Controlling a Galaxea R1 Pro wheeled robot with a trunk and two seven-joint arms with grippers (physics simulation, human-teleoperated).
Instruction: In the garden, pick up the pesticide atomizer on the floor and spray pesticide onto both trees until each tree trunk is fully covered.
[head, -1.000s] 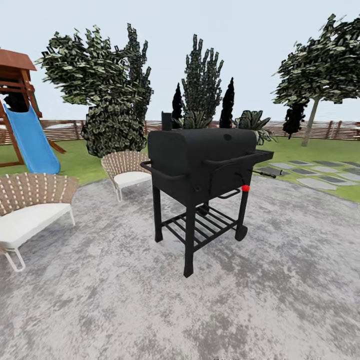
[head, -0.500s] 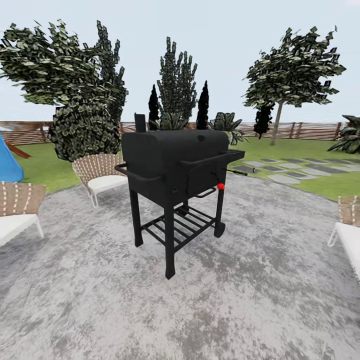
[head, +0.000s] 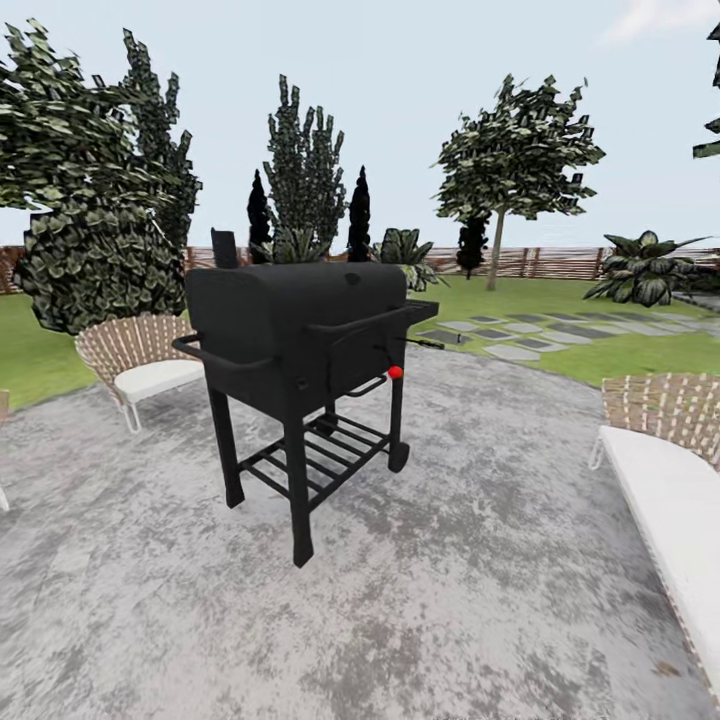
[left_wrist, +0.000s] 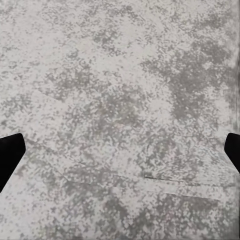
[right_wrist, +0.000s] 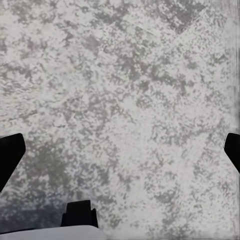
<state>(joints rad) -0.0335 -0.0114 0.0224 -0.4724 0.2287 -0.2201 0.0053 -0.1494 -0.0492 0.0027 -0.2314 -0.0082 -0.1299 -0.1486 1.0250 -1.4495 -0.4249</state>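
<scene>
From my head, one black barbecue grill (head: 300, 345) stands at 12 o'clock on the grey paving (head: 450, 600). One tree (head: 515, 150) with a bare trunk (head: 494, 262) is far at 1 o'clock on the lawn (head: 600, 350). I count three wicker chairs (head: 135, 355). I cannot find the atomizer.

Left wrist: my fingers (left_wrist: 10, 152) are wide apart over paving.

Right wrist: fingers (right_wrist: 10, 152) also wide, holding nothing.

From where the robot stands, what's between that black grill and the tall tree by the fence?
In the head view, past the grill comes grey patio paving, then grey stepping stones across the lawn, up to the tree with its bare trunk.
</scene>
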